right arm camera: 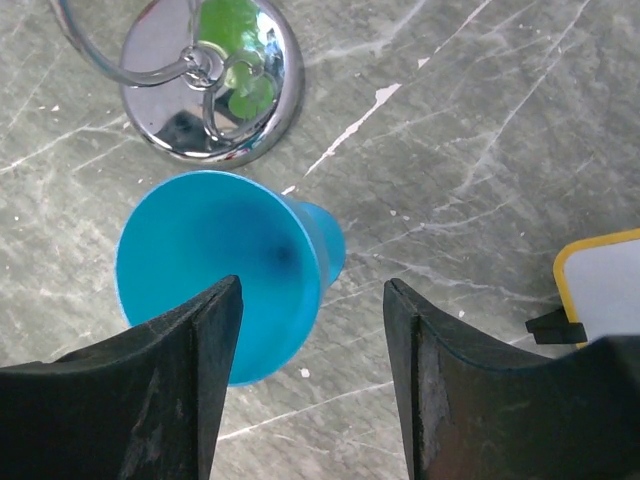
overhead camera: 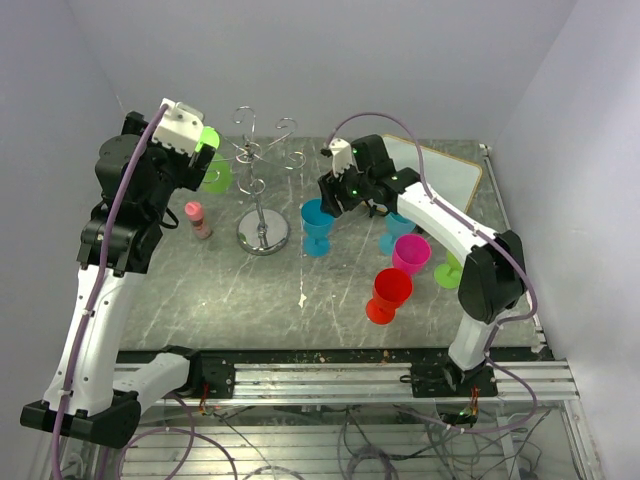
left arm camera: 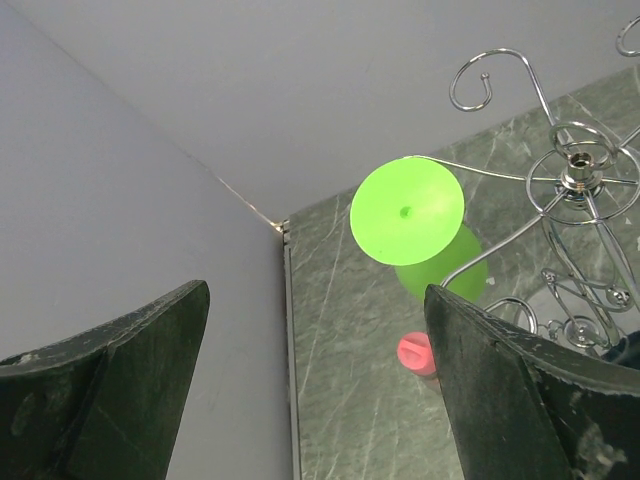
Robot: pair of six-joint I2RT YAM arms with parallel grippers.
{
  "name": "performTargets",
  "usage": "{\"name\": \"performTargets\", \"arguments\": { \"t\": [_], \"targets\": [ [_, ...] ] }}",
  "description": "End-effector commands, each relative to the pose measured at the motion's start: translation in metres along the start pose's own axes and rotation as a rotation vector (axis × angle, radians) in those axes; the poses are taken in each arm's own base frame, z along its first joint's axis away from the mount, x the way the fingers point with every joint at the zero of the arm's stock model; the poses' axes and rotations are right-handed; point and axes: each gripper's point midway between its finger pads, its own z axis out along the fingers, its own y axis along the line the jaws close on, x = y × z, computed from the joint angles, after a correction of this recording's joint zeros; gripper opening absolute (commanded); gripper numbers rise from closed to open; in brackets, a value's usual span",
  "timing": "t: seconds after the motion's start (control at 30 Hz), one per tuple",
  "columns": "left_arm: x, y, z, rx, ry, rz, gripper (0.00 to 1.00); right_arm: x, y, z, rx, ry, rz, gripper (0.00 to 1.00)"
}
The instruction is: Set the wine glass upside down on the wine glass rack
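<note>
The silver wire wine glass rack stands at the back left of the table on a round shiny base. A green wine glass hangs upside down from its left arm; in the left wrist view its round foot faces me. My left gripper is open and empty, just left of that glass. My right gripper is open and empty above an upright blue wine glass. In the right wrist view the gripper hangs over the right edge of the blue bowl.
Right of centre stand another blue glass, a pink glass, a red glass and a green glass. A pink-capped bottle stands left of the rack base. A yellow-rimmed white board lies back right.
</note>
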Motion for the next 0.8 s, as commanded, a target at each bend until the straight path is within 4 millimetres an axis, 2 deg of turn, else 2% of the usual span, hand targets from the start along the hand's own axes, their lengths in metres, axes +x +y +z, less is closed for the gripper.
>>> {"name": "performTargets", "arguments": {
  "t": [0.0, 0.33, 0.77],
  "targets": [
    [-0.004, -0.003, -0.002, 0.021, -0.022, -0.024, 0.98, 0.005, -0.008, 0.007, 0.042, 0.033, 0.028, 0.56],
    [0.002, -0.006, 0.001, 0.025, -0.006, -0.022, 0.97, 0.011, -0.01, 0.008, 0.046, 0.058, 0.016, 0.36],
    [0.005, -0.008, 0.004, 0.033, 0.004, -0.009, 0.96, 0.01, -0.014, -0.004, 0.062, 0.07, -0.022, 0.09]
  ]
}}
